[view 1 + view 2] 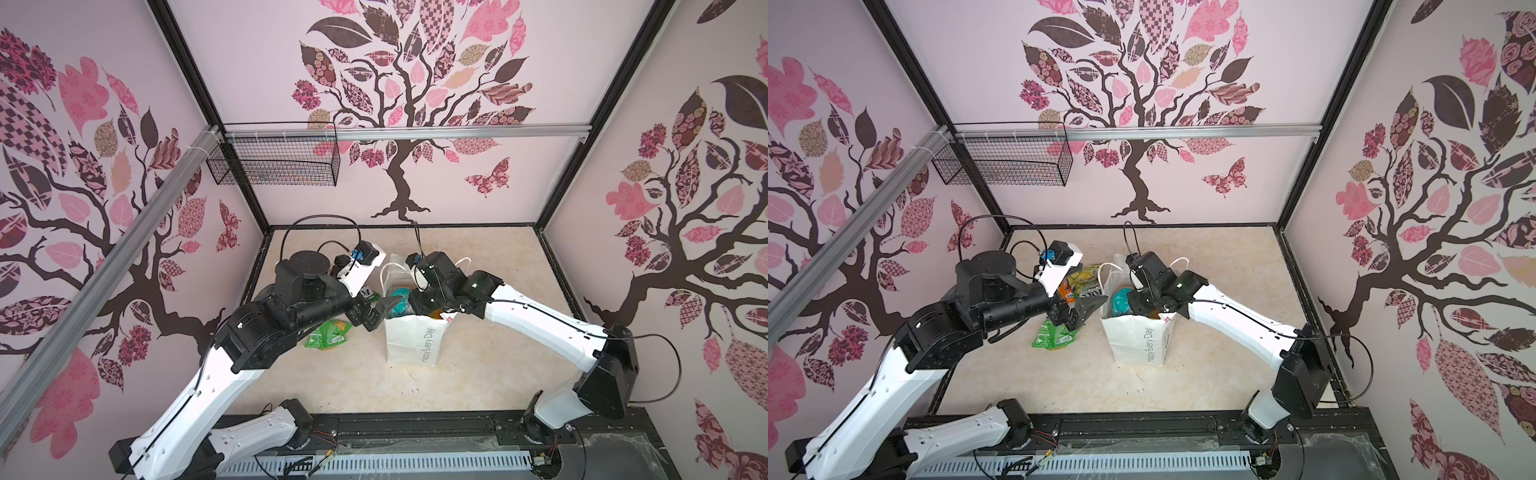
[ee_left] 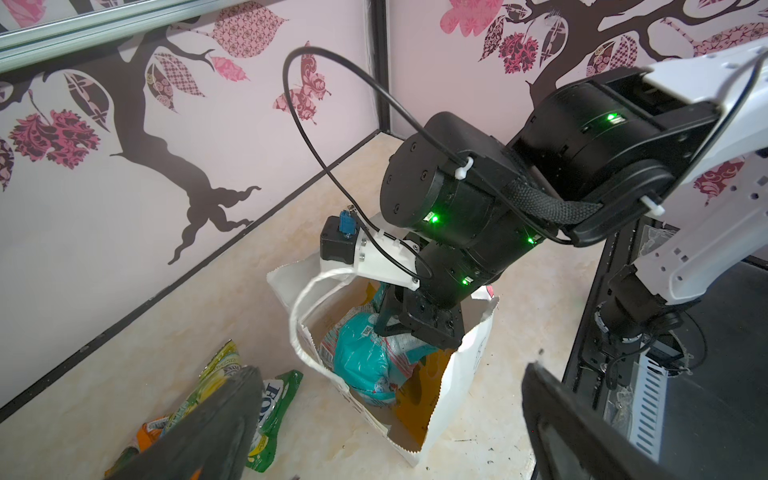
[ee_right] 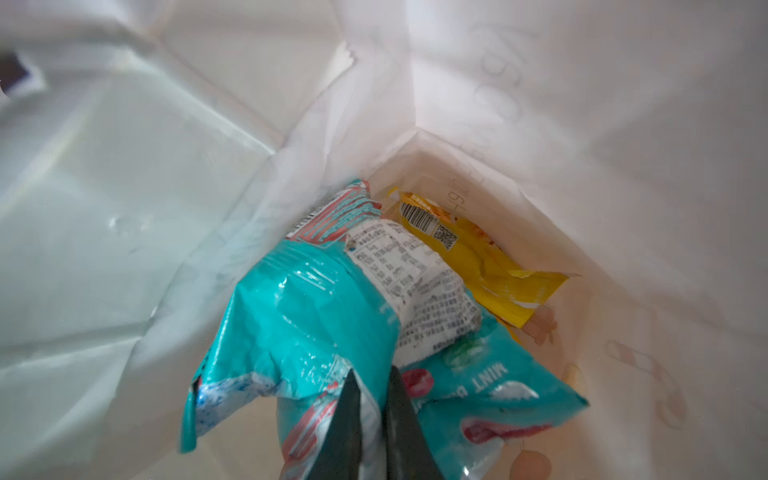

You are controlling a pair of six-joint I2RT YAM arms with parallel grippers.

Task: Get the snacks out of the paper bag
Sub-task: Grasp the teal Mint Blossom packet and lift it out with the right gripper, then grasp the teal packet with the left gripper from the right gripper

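The white paper bag (image 1: 409, 338) (image 1: 1138, 340) (image 2: 461, 374) stands upright mid-table. My right gripper (image 3: 374, 370) (image 2: 415, 328) reaches down into it and is shut on the crumpled edge of a teal snack packet (image 3: 299, 316) (image 2: 361, 357) (image 1: 1121, 301). A yellow packet (image 3: 490, 270) lies deeper in the bag. My left gripper (image 1: 380, 309) (image 1: 1088, 309) (image 2: 390, 368) hovers open and empty just left of the bag's rim. On the table left of the bag lie a green packet (image 1: 328, 334) (image 1: 1054, 334), a green-yellow FOX'S packet (image 2: 270, 407) (image 1: 1086, 278) and an orange one (image 1: 1068, 293).
A black wire mesh basket (image 1: 274, 166) (image 1: 1005, 162) hangs from the rail on the back wall, high at the left. Patterned walls close in the table on three sides. A black rail (image 1: 415, 428) with the arm bases runs along the front edge.
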